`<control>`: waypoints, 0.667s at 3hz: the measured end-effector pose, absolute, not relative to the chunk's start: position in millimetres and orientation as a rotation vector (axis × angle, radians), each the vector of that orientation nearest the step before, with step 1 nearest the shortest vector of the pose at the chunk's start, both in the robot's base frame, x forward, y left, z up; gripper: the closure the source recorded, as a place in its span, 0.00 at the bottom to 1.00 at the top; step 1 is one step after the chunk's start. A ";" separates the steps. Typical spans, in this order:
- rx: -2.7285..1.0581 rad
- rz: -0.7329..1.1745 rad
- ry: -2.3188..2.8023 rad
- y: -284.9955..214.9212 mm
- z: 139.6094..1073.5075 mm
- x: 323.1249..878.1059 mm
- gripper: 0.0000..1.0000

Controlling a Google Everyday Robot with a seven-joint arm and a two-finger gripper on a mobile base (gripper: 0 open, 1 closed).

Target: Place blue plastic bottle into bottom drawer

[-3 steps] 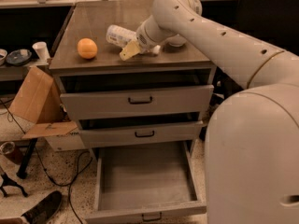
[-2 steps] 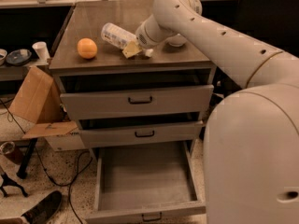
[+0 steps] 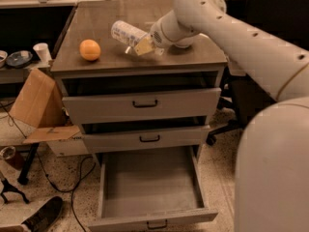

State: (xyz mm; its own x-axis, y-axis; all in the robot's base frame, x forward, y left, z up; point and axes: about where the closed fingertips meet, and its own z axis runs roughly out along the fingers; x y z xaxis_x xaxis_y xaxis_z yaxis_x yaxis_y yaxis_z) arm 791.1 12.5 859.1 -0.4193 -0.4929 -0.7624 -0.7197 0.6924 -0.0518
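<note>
The blue plastic bottle (image 3: 126,33) is a clear ribbed bottle with a whitish label. It is tilted and lifted a little above the cabinet top (image 3: 120,57). My gripper (image 3: 141,46) is shut on its right end, at the centre of the top. The bottom drawer (image 3: 149,190) is pulled wide open below, its grey interior bare, with a small dark handle at the front edge.
An orange (image 3: 90,50) lies on the cabinet top, left of the bottle. A white bowl is partly hidden behind my arm (image 3: 186,41). The two upper drawers (image 3: 145,104) stand slightly open. A cardboard box (image 3: 36,105), cables and a shoe (image 3: 43,215) are on the floor at left.
The gripper has lifted the bottle off the cabinet top and its free end has risen; the bottle has moved slightly up and right. The drawers and orange have not moved.
</note>
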 end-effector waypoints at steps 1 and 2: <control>-0.905 0.406 2.059 1.3 879.7 778.6 1.00; -0.942 0.488 1.996 -11.9 904.0 756.3 1.00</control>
